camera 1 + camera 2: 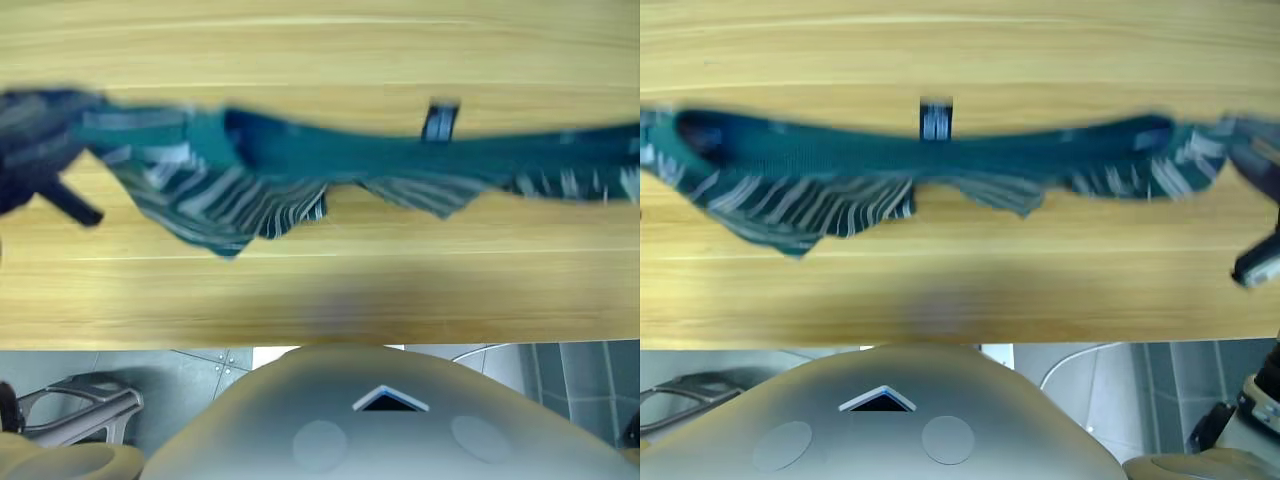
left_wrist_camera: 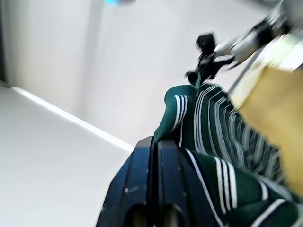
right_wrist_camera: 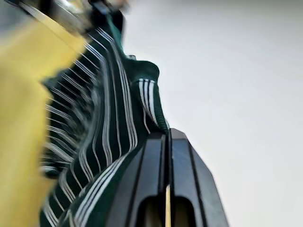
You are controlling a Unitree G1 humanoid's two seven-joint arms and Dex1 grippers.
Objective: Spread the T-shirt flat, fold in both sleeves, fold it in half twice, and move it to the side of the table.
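A dark green T-shirt [image 1: 330, 150] with white stripes hangs stretched in a long band across the wooden table [image 1: 320, 290], held up at both ends. My left gripper [image 1: 40, 140] is at the far left, shut on one end of the shirt. Its black fingers [image 2: 156, 156] press together on the striped cloth [image 2: 213, 142]. My right gripper [image 1: 1255, 165] is at the far right, shut on the other end. The right fingers [image 3: 165, 156] pinch the shirt [image 3: 109, 118] too. A striped part of the shirt [image 1: 215, 205] droops toward the table on the left side.
The table's near edge [image 1: 320, 345] runs across in front of me, with grey floor below. A metal frame [image 1: 75, 410] stands on the floor at lower left. A pale wall [image 2: 71, 71] lies behind the arms.
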